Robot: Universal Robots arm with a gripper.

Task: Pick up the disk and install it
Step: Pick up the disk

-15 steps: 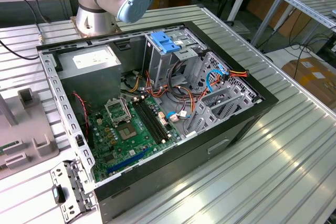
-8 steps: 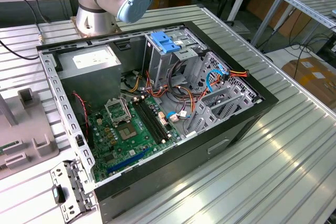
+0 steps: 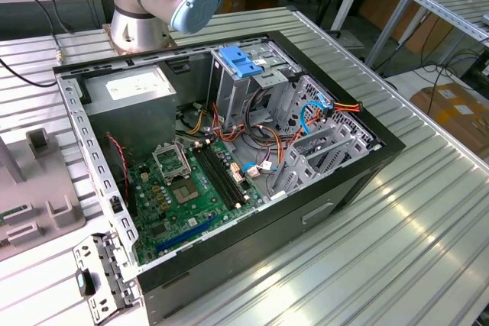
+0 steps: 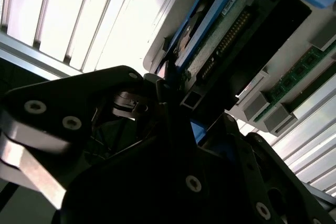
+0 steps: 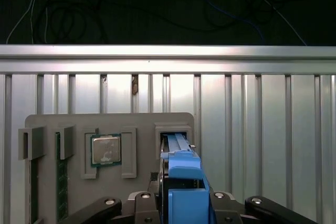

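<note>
While the open computer case (image 3: 306,219) waits on the ribbed table (image 3: 397,250), the grey holder plate (image 5: 142,121) lies before me, and the disk (image 5: 182,179) stands on edge at its slot, long axis running straight away from my claw (image 4: 176,103). My claw is narrow, closed on the disk's blue frame (image 5: 186,208).

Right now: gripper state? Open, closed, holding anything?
Gripper: closed on the disk, which stands on edge in a slot of the grey holder.
</note>
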